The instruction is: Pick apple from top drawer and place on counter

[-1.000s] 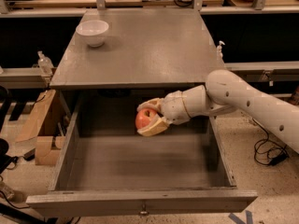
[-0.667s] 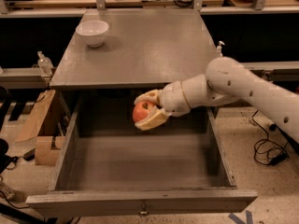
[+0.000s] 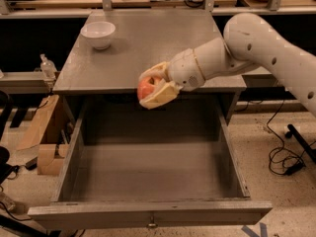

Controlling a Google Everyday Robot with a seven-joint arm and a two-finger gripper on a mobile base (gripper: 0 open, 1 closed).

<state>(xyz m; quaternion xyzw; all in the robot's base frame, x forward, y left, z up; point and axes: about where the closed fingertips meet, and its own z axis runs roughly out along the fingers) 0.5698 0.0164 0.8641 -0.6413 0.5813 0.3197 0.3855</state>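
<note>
The apple (image 3: 145,88) has come up out of the top drawer (image 3: 148,169). A second ago it hung low against the dark back of the drawer space. Now it sits level with the near edge of the counter (image 3: 148,38), overlapping that edge in this view, and a little further left than it was. The gripper (image 3: 148,89) is clamped on it, one pale finger curling over the top and the other cupping it from below, with the white arm (image 3: 256,48) reaching in from the right.

For the task, this means the pick looks done and the lift is nearly finished. The apple is not on the counter yet. It seems to hang at the edge rather than rest on the surface, though how far it clears the top cannot be told from here. What remains, as I judge it, is to carry it further in over the counter and let go.

The drawer stands pulled fully out toward the near side, and its grey floor shows nothing left inside. A white bowl (image 3: 98,33) stands at the far left of the counter, well apart from the apple, and appears empty.
</note>
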